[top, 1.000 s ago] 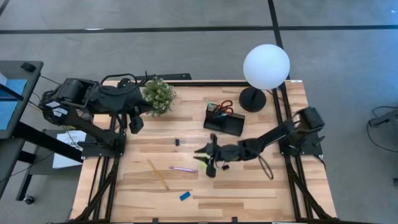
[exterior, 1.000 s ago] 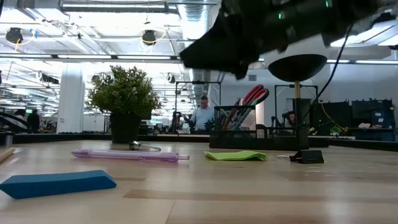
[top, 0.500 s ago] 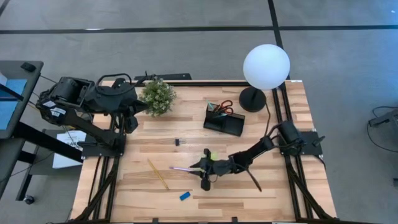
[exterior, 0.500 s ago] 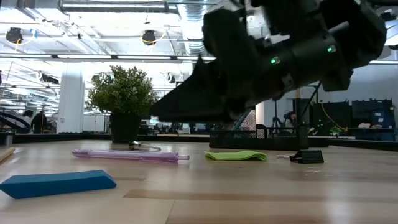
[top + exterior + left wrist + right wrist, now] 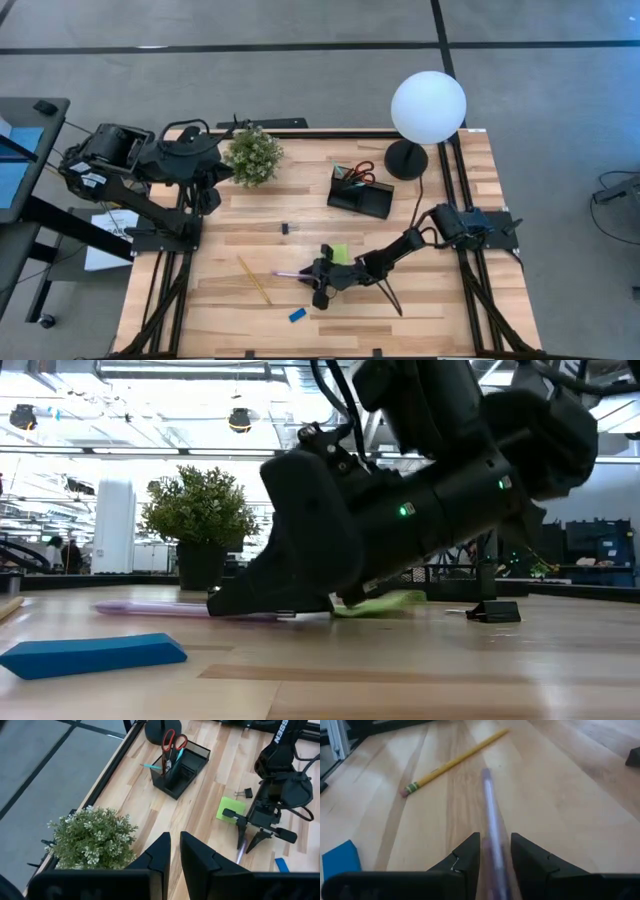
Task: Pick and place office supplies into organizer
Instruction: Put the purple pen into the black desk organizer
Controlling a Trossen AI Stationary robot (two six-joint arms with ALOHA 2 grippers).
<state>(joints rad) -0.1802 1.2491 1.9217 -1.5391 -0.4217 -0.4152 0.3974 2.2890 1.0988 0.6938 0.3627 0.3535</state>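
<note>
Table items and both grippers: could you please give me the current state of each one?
Right gripper: open, fingers straddling the pink pen, low at the table.
Pink pen: lying flat, not lifted.
Left gripper: nearly shut, empty, waiting near the plant.
Organizer: upright, holding scissors.
Sticky-note pad: flat on the table.
Pencil: flat on the table.
Eraser: flat on the table.
</note>
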